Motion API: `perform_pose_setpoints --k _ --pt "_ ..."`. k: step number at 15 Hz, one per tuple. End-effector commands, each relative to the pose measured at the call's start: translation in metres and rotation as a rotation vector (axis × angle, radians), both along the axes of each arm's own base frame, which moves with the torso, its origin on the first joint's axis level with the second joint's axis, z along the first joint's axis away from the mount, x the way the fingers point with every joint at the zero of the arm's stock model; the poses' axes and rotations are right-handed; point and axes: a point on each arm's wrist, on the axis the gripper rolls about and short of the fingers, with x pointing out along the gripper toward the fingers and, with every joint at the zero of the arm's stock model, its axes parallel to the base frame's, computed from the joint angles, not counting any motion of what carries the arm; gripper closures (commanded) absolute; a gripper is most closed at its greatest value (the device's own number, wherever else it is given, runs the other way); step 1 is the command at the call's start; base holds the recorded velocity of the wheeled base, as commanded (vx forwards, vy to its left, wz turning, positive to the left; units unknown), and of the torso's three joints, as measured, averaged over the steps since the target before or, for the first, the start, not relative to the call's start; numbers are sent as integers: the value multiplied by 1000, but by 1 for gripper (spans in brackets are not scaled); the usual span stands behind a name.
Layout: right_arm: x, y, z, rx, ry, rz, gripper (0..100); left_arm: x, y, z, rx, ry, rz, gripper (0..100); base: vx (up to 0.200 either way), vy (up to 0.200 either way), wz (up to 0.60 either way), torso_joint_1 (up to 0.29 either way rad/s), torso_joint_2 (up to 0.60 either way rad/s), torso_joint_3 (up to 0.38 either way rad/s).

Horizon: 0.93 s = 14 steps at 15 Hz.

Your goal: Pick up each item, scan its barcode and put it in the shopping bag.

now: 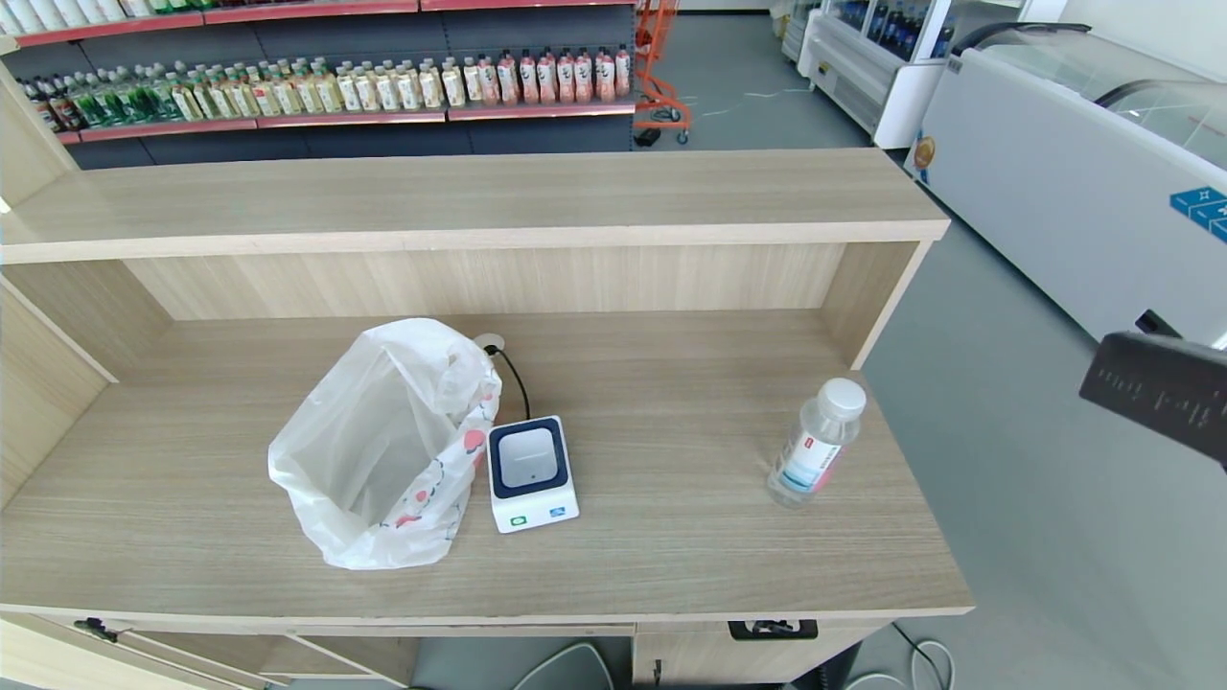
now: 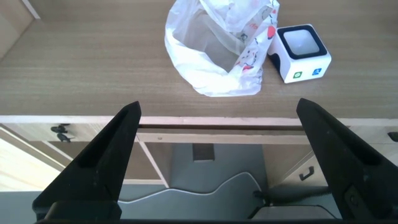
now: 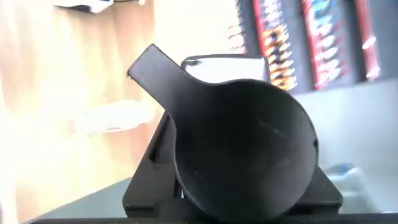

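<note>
The desk (image 1: 671, 537) is pale wood-grain laminate with a raised ledge (image 1: 460, 206) along its back and side panels at both ends. A thin, crinkled white plastic shopping bag (image 1: 379, 450) sits left of centre, mouth gaping upward, with a pink-printed flap just beside the scanner (image 1: 532, 471). The scanner is a small white box with rounded corners and a dark-rimmed, glossy square top. Its black cable (image 1: 515, 379) curves back to a round hole (image 1: 489, 341) in the desk.

The bottle (image 1: 815, 443) is clear ribbed plastic with a white cap and a paper label. It stands near the desk's right edge, well apart from the scanner, with bare wood between them.

The left pincer (image 2: 219, 109) hangs just off the desk's front edge — its two flat black prongs spread wide, holding nothing. The right pincer (image 1: 1155, 393) is out past the desk's right edge, over the grey floor; it is partly closed, holding a black object.
</note>
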Motion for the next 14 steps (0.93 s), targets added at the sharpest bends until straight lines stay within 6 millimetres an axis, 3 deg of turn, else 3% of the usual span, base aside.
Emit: perform_pose_setpoints --k 1,2,4,7,8,11,14 --pt "4 -1 4 236 287 -89 100 0 0 0 0 3 0 0 0 0 0 0 0 0" --pt "9 2 11 375 404 -85 100 0 0 0 0 1 0 0 0 0 0 0 0 0" --pt "31 7 25 845 775 -148 100 0 0 0 0 1 0 0 0 0 0 0 0 0" --pt "57 14 23 1178 1084 -197 100 0 0 0 0 1 -2 0 0 0 0 0 0 0" --pt "59 15 20 1207 1119 -205 100 0 0 0 0 1 0 0 0 0 0 0 0 0" --pt "64 17 -19 1192 1220 -247 100 0 0 0 0 3 0 0 0 0 0 0 0 0" --pt "69 18 -35 1192 1226 -254 100 0 0 0 0 1 0 0 0 0 0 0 0 0"
